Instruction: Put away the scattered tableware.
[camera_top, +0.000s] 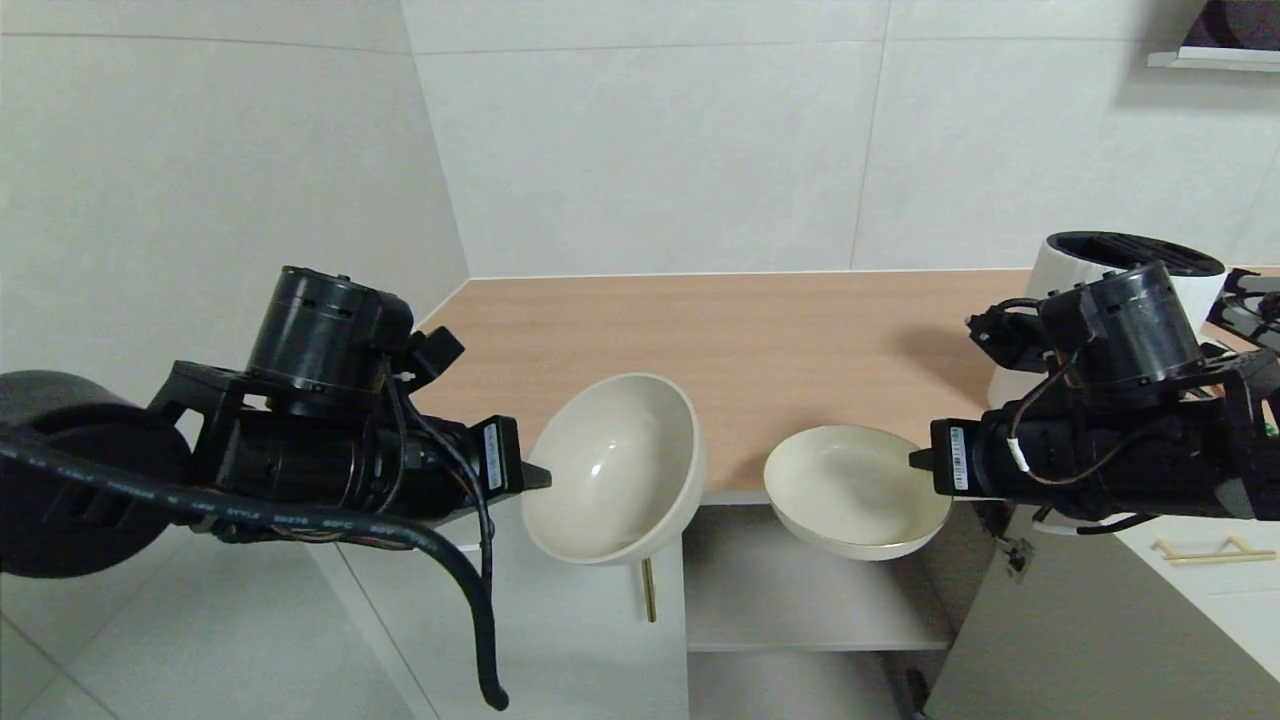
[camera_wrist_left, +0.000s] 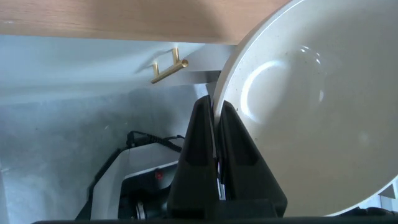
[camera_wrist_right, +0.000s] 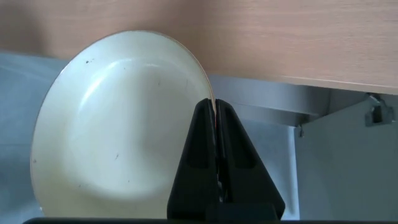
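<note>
My left gripper (camera_top: 540, 476) is shut on the rim of a large cream bowl (camera_top: 612, 468), which it holds tilted in the air in front of the counter edge. In the left wrist view the fingers (camera_wrist_left: 214, 124) pinch that bowl's (camera_wrist_left: 317, 106) rim. My right gripper (camera_top: 915, 462) is shut on the rim of a smaller cream bowl (camera_top: 850, 490), held nearly level over the open cabinet. The right wrist view has the same rim of the smaller bowl (camera_wrist_right: 118, 124) between the fingers (camera_wrist_right: 215, 121).
A wooden countertop (camera_top: 760, 350) runs along the tiled wall. Below it an open cabinet (camera_top: 790, 590) has a shelf, its door (camera_top: 1080, 640) swung out to the right. A white cylindrical appliance (camera_top: 1120, 270) stands on the counter at the right. Gold handles (camera_top: 648, 590) mark the cabinet fronts.
</note>
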